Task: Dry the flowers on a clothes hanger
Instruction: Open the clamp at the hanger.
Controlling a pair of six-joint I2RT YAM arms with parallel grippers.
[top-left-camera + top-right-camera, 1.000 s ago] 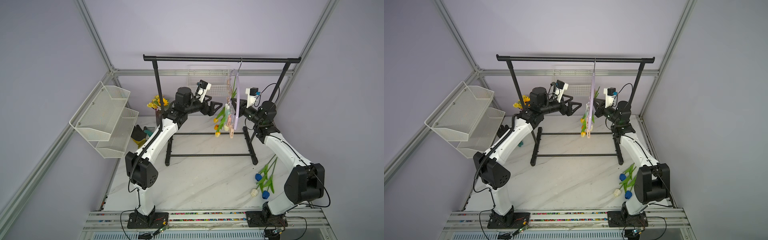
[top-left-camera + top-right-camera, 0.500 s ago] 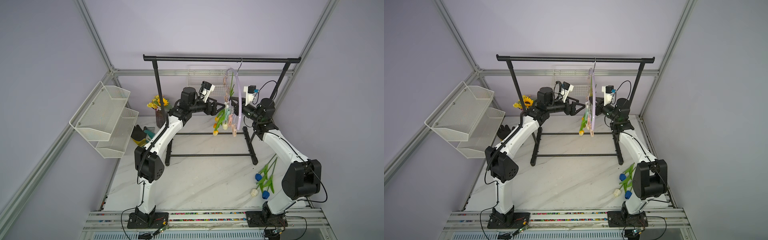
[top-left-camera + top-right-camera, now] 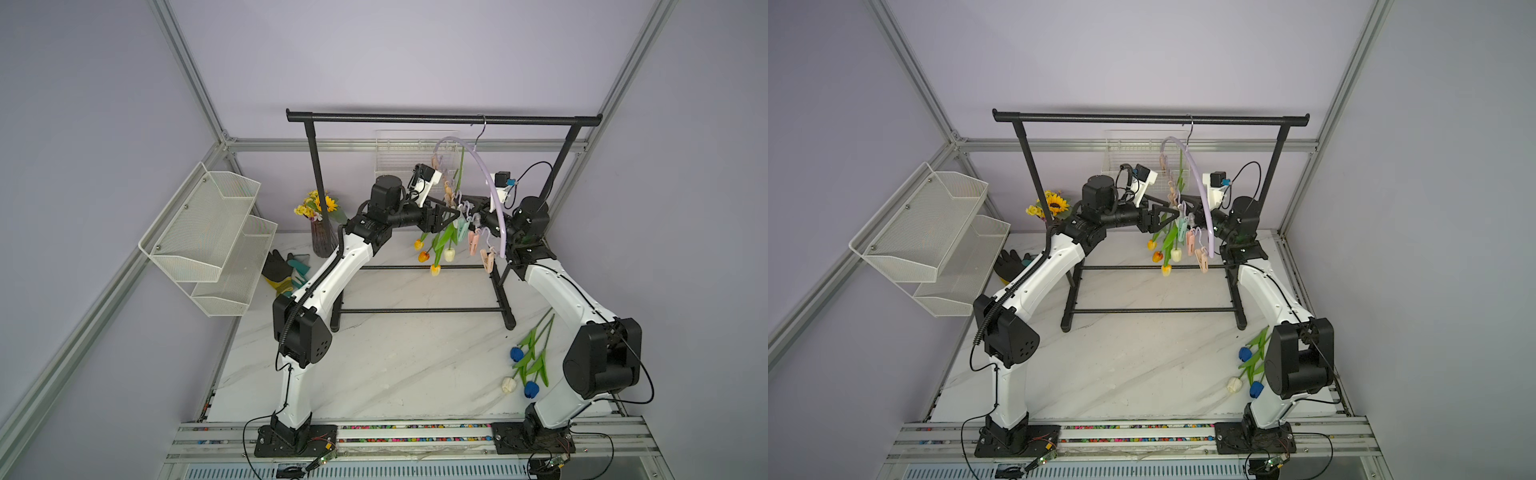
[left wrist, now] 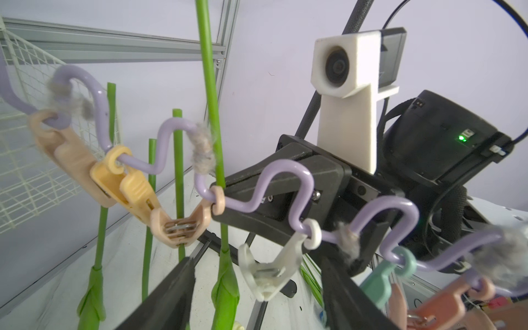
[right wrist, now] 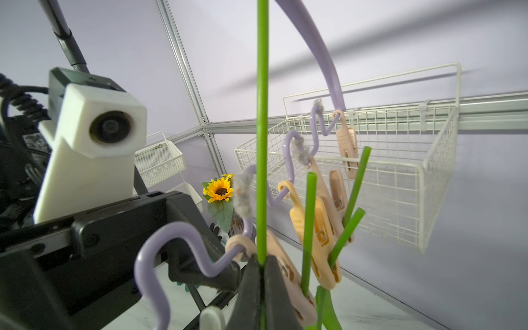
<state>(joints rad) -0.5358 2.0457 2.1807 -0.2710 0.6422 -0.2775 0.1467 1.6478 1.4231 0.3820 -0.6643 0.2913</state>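
Observation:
The lilac clothes hanger (image 3: 490,183) (image 3: 1200,183) hangs by its hook from the black rack, turned at a slant. Several flowers (image 3: 434,269) hang heads down from its clips; three more (image 3: 516,354) lie on the table at the front right. My right gripper (image 5: 261,264) (image 3: 471,205) is shut on an upright green stem (image 5: 261,143), beside a pink clip (image 5: 274,257). My left gripper (image 4: 257,265) (image 3: 459,214) stands open, its fingers (image 4: 171,291) on either side of a white clip (image 4: 268,271) and that tulip's lower stem (image 4: 225,274), touching neither.
The black garment rack (image 3: 440,119) spans the back, with base bars (image 3: 419,309) on the table. A sunflower bouquet in a vase (image 3: 318,208), gloves (image 3: 286,270) and white mesh shelves (image 3: 208,232) are at the left. A wire basket (image 3: 399,158) hangs on the back wall.
My left arm has reached right to the hanger and its jaws have narrowed around the white clip. The hanger has swung, showing more of its arch. The right gripper still holds the stem.

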